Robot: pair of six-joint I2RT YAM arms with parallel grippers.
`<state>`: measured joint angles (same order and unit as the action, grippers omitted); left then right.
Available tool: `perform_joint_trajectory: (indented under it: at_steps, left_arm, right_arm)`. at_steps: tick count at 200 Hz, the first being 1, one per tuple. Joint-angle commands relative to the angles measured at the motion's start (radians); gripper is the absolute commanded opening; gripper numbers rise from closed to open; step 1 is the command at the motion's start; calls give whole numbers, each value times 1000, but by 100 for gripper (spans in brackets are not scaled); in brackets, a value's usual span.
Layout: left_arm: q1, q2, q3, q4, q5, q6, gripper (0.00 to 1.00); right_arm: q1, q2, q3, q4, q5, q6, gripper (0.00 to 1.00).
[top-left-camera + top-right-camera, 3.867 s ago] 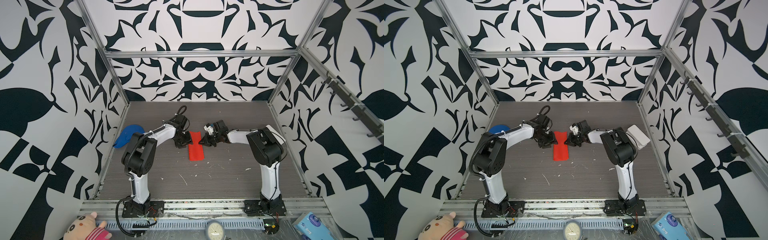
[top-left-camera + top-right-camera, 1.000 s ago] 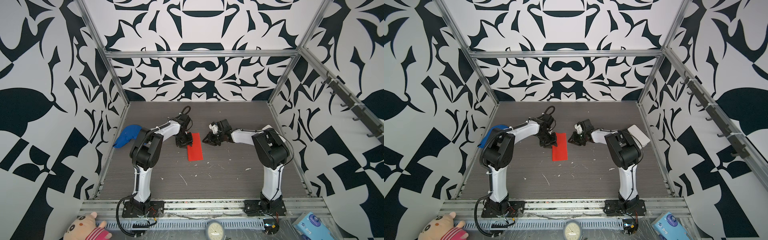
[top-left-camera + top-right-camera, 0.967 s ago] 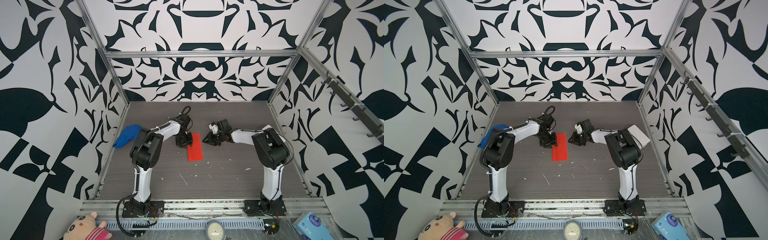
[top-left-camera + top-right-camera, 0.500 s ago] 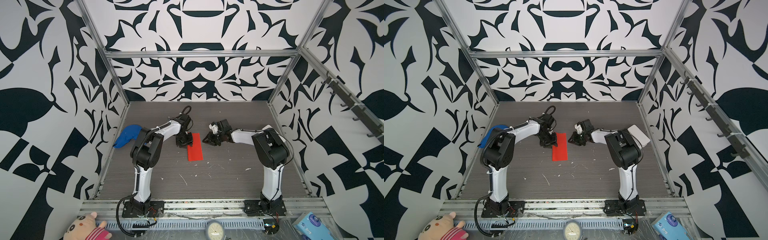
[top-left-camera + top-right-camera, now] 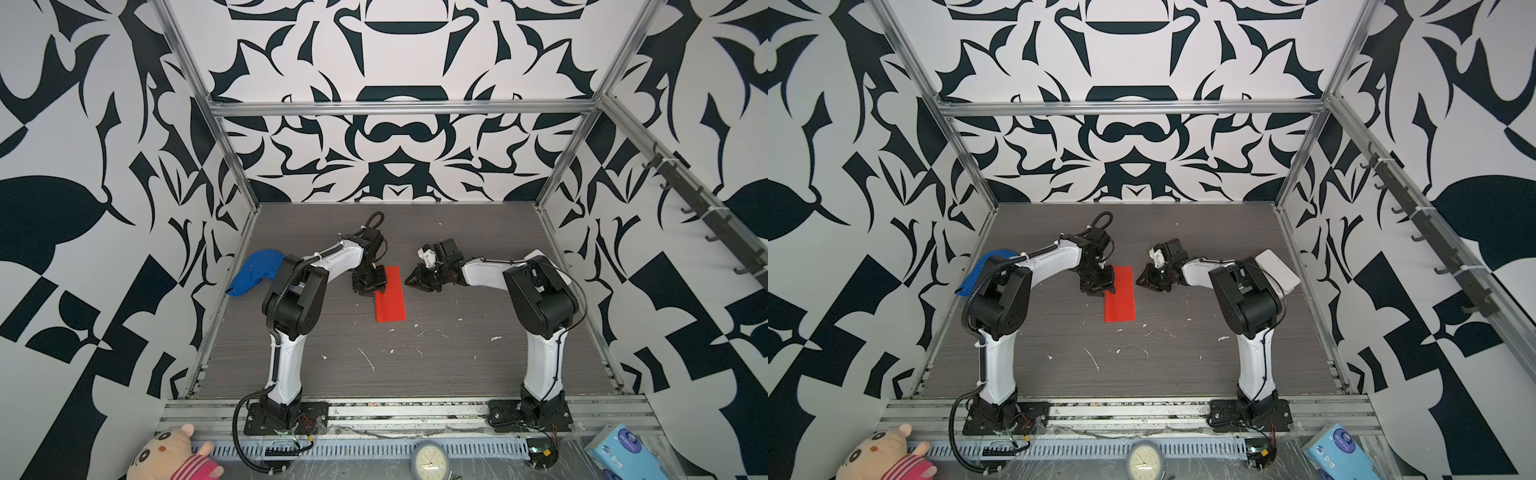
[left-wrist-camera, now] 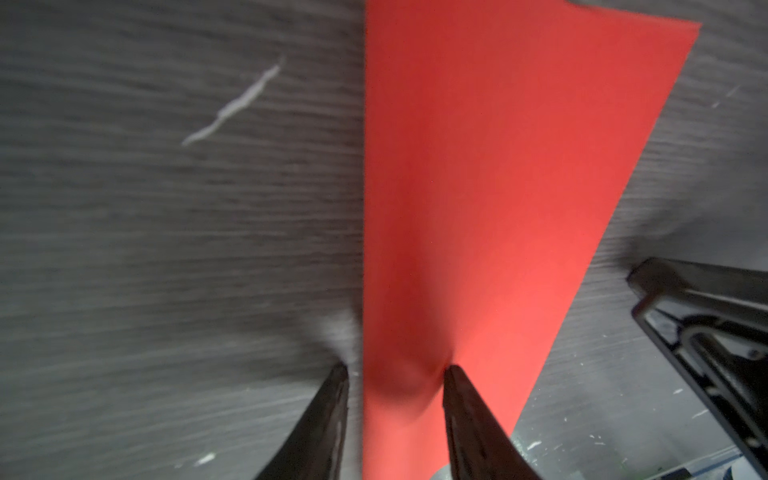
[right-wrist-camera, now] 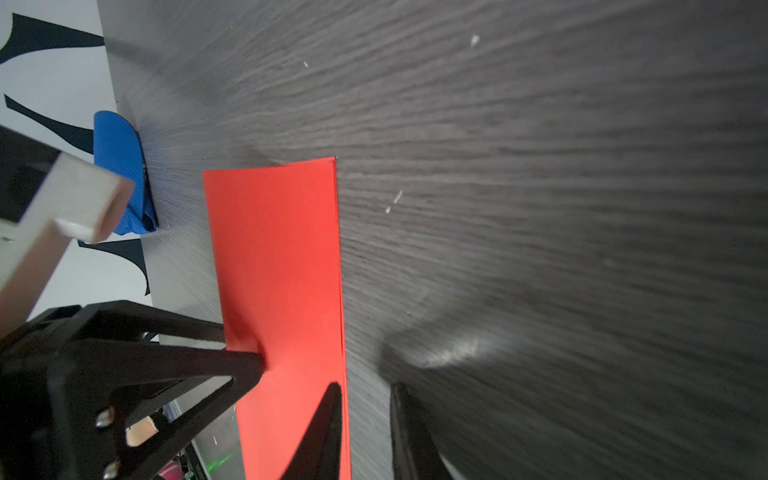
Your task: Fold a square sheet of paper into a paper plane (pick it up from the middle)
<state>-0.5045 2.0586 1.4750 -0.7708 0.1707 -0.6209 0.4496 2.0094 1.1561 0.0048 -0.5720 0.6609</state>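
Requesting item location: where is the sheet of paper [image 5: 390, 293] found? (Operator)

It is laid flat near the middle of the dark surface [image 5: 457, 365]. It is folded into a narrow red rectangle, with the long axis running away from the arm bases. (Technician)

How is the left gripper [image 6: 395, 370] set? (Operator)

Its fingers [image 6: 465, 415] are parted and set astride one long edge. One tip is placed on the paper, the other on bare surface just beside it. Nothing is clamped. (Technician)

And the right gripper [image 7: 365, 386]? (Operator)

It is positioned low at the opposite long edge. Its fingers [image 7: 328, 424] are separated by a narrow gap, and nothing is seen between them. Whether the paper is touched cannot be told; in both top views the gripper is shown just beside it. (Technician)

Other items? (Operator)

A blue cloth [image 5: 255, 272] is noted by the left wall, and a white box [image 5: 1277, 269] beside the right arm. (Technician)
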Motion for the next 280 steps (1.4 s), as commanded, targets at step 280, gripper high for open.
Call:
perform_joint_trajectory:
  at_steps: [280]
  left_arm:
    - [1,92,-18,-104,-83,-23,42]
  right_arm:
    - [83,75,129,-132,-19,-84,1]
